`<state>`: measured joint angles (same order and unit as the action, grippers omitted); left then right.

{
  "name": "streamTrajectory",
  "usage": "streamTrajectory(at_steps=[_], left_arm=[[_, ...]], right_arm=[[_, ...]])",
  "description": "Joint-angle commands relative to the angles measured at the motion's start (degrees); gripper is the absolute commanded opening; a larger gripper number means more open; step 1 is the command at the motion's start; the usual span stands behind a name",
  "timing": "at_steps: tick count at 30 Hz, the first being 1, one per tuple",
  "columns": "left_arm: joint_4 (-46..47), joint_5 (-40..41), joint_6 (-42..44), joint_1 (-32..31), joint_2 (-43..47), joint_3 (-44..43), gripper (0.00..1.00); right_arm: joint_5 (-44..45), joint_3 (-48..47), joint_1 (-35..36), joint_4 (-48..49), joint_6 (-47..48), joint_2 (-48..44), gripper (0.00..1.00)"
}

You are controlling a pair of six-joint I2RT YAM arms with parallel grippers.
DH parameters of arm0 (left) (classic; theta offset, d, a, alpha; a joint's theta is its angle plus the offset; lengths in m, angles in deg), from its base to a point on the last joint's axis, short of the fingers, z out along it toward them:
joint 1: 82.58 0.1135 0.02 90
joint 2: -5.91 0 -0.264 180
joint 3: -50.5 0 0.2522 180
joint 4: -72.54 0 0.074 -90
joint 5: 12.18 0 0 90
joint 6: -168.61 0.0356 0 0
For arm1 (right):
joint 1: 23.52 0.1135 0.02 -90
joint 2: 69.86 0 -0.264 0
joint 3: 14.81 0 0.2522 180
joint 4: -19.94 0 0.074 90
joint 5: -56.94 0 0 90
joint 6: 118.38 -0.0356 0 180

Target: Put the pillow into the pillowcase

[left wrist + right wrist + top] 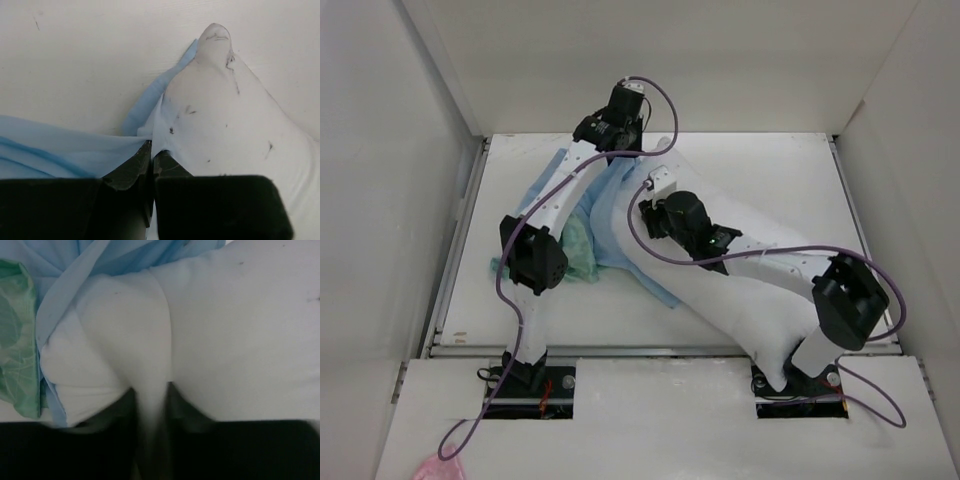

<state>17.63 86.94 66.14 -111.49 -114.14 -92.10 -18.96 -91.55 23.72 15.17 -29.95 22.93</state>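
The white pillow [740, 290] lies diagonally from the right arm's base toward the back middle. The pillowcase [610, 215] is bunched at its left, light blue with a sea-green patch [582, 245]. My left gripper [635, 152] is at the pillow's far corner. In the left wrist view it [151, 150] is shut on the blue pillowcase [60, 145] edge beside the speckled pillow [220, 125]. My right gripper [648, 212] is on top of the pillow. In the right wrist view it [152, 400] is opening around a fold of the pillow [240, 330], with the pillowcase [65, 295] wrapped round the pillow's left end.
White enclosure walls stand close on the left, right and back of the table [780, 170]. A raised rail [650, 350] runs along the near edge. Purple cables loop off both arms. A pink object [435, 468] lies at the bottom left, off the table.
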Motion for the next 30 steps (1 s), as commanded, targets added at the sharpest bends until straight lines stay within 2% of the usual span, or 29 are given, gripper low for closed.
streamTrajectory(at_steps=[1, 2, 4, 6, 7, 8, 9, 11, 14, 21, 22, 24, 25, 26, 28, 30], left_arm=[[3.61, 1.15, -0.63, -0.45, 2.88, 1.12, 0.00], [4.31, 1.16, -0.63, -0.45, 2.89, 1.83, 0.00], [4.32, 3.26, -1.15, -0.45, 3.42, 3.32, 0.00], [4.85, 3.88, -1.68, 0.07, 3.42, 3.33, 0.00], [4.85, 4.58, -1.68, 0.08, 3.42, 3.33, 0.00], [4.85, 4.59, -2.29, 0.08, 3.42, 3.33, 0.00], [5.37, 4.59, -2.30, 0.08, 3.42, 3.33, 0.00], [5.37, 5.11, -2.30, 0.08, 3.42, 3.33, 0.00], [6.08, 5.11, -2.30, 0.08, 3.42, 3.33, 0.00], [6.60, 5.81, -2.30, 0.61, 2.28, 1.40, 0.00], [6.60, 6.34, -2.30, 0.61, 1.75, 1.39, 0.00], [5.99, 8.09, -2.30, 0.61, 1.05, -0.53, 0.00], [5.99, 8.10, -2.30, 1.13, 0.35, -0.54, 0.00], [5.99, 8.10, -2.30, 1.13, 0.34, -0.54, 0.00], [5.99, 7.41, -2.30, 1.66, -0.19, -1.07, 0.00], [5.99, 6.70, -2.30, 2.19, -1.23, -1.07, 0.00]], right_arm=[[0.73, 1.38, 1.54, 0.51, 0.86, -2.52, 0.50], [3.27, 0.06, 1.01, -0.72, 0.86, -3.66, 0.66], [2.60, -1.78, -0.92, -4.15, -0.53, -7.61, 1.00], [-3.71, -4.86, -5.91, -6.17, -2.99, -10.68, 1.00], [-6.00, -5.65, -8.20, -6.70, -7.27, -11.40, 1.00], [-12.46, -6.44, -13.01, -6.71, -8.44, -11.41, 1.00], [-15.22, -8.63, -15.23, -7.58, -8.46, -11.41, 1.00], [-16.48, -11.62, -18.66, -10.21, -9.07, -8.70, 1.00], [-16.04, -19.53, -22.71, -13.64, -9.07, -0.88, 1.00], [-31.41, -32.46, -24.13, -15.93, -10.48, 19.07, 1.00], [-32.21, -33.60, -24.13, -17.07, -11.00, 20.74, 0.98], [-33.70, -34.31, -24.13, -18.49, -10.40, 22.69, 0.81], [-36.75, -32.31, -24.13, -18.49, -9.61, 22.17, 0.52], [-38.79, -30.64, -24.13, -16.92, -8.90, 20.95, 0.38], [-43.09, -26.60, -24.13, -11.48, -7.76, 15.25, 0.02], [-49.42, -18.81, -24.13, -5.51, -7.75, 10.33, 0.00]])
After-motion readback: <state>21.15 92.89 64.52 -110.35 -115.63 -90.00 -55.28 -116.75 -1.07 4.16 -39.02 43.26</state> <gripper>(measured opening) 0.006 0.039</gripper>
